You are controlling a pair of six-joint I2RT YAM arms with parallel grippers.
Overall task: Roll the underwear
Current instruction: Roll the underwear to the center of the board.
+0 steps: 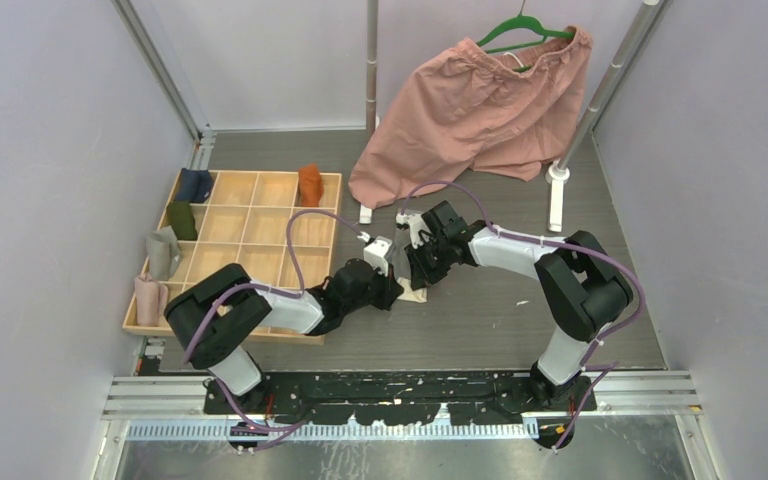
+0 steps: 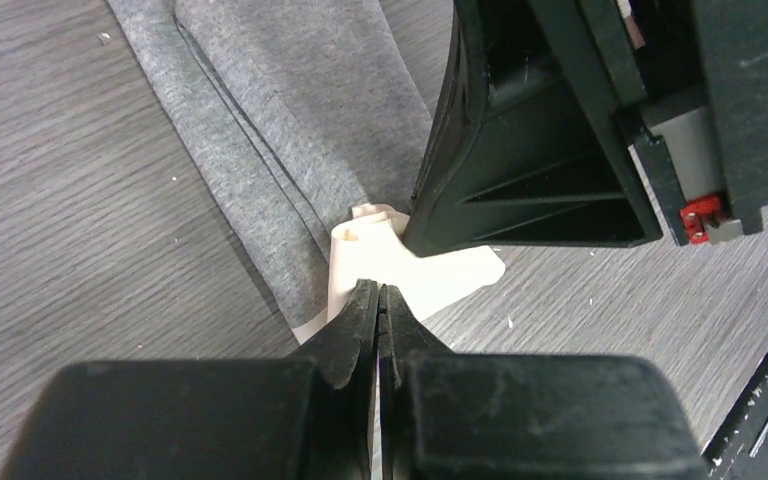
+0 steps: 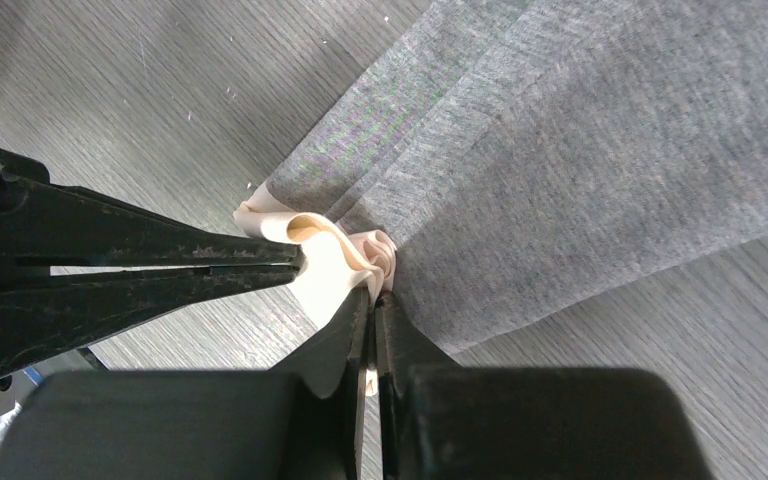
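Observation:
The grey underwear (image 3: pixel 560 150) lies flat on the dark table, its cream-white trim (image 3: pixel 335 250) bunched at the near end. My right gripper (image 3: pixel 372 292) is shut on that bunched trim, a sliver of cream cloth showing between its jaws. My left gripper (image 3: pixel 298 265) comes in from the left and is shut on the same trim a short way beside it. In the left wrist view the left gripper (image 2: pixel 380 290) pinches the trim (image 2: pixel 440 270), and the grey cloth (image 2: pixel 290 130) stretches away. From above, both grippers (image 1: pixel 392 290) (image 1: pixel 422 275) meet mid-table. The rust-orange underwear (image 1: pixel 309 185) stands rolled in a tray compartment.
A wooden compartment tray (image 1: pixel 250 215) sits at the left, with rolled garments along its left edge: dark blue (image 1: pixel 195 185), green (image 1: pixel 182 220), grey (image 1: pixel 163 255), pink (image 1: pixel 150 298). Big pink shorts (image 1: pixel 480 100) hang from a green hanger (image 1: pixel 520 30) at the back between rack poles (image 1: pixel 371 60).

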